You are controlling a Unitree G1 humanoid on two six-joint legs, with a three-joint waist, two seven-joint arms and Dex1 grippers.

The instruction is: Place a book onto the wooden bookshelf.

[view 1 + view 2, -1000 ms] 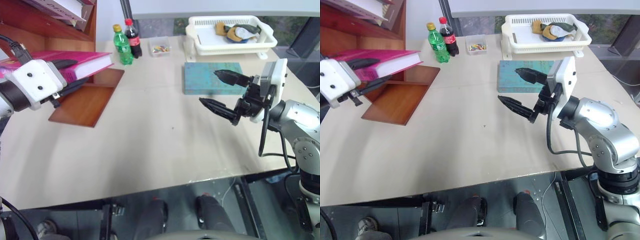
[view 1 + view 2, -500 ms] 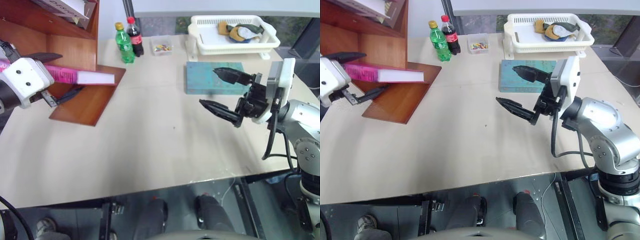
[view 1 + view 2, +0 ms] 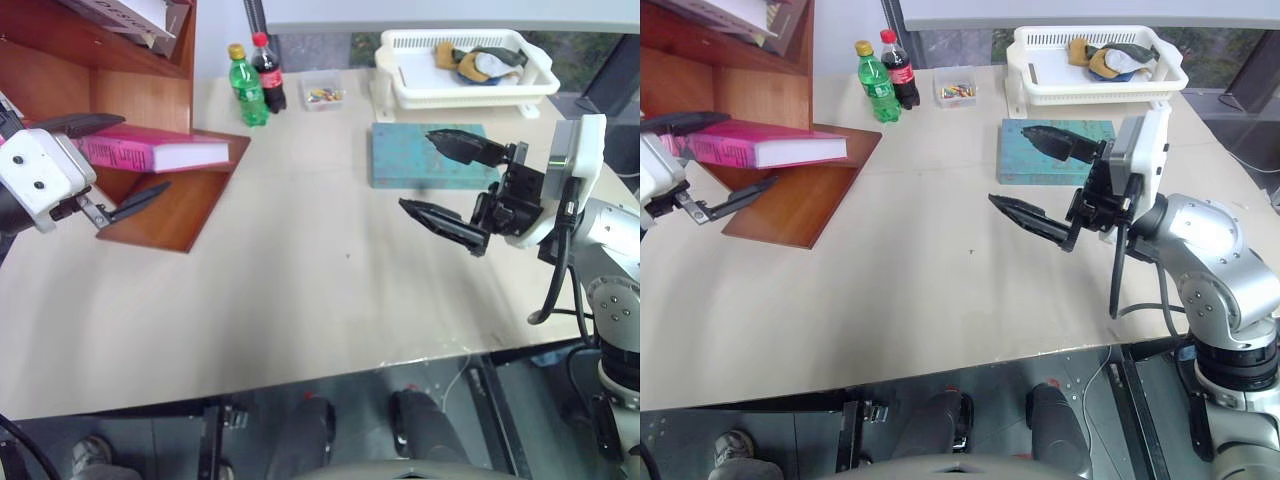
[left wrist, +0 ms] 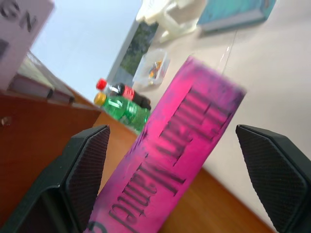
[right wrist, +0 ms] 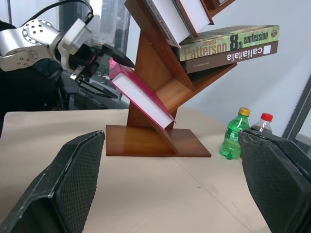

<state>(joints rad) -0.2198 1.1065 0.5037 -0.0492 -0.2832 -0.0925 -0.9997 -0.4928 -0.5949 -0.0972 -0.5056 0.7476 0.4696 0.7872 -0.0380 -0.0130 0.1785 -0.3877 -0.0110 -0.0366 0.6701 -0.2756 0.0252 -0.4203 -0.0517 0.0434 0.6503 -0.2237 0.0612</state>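
Note:
The pink book (image 3: 160,152) lies on the lowest slanted board of the wooden bookshelf (image 3: 170,215), its white page edge facing the table. In the right wrist view the book (image 5: 141,94) leans down along that board. My left gripper (image 3: 147,151) is open at the book's outer end, one finger above it and one below. In the left wrist view the book's spine (image 4: 180,160) stands between my spread fingers (image 4: 82,170) without touching them. Over the middle of the table my right gripper (image 3: 416,170) hangs open and empty.
A flat teal book (image 3: 425,155) lies behind my right gripper. A green bottle (image 3: 245,90), a cola bottle (image 3: 268,75) and a small clear box (image 3: 320,97) stand at the back. A white basket (image 3: 465,70) sits at the back right. Other books (image 5: 228,43) fill the upper shelves.
My left gripper set the pink book down on the shelf's slanted board and opened, letting it go. The right gripper has stayed where it was, open.

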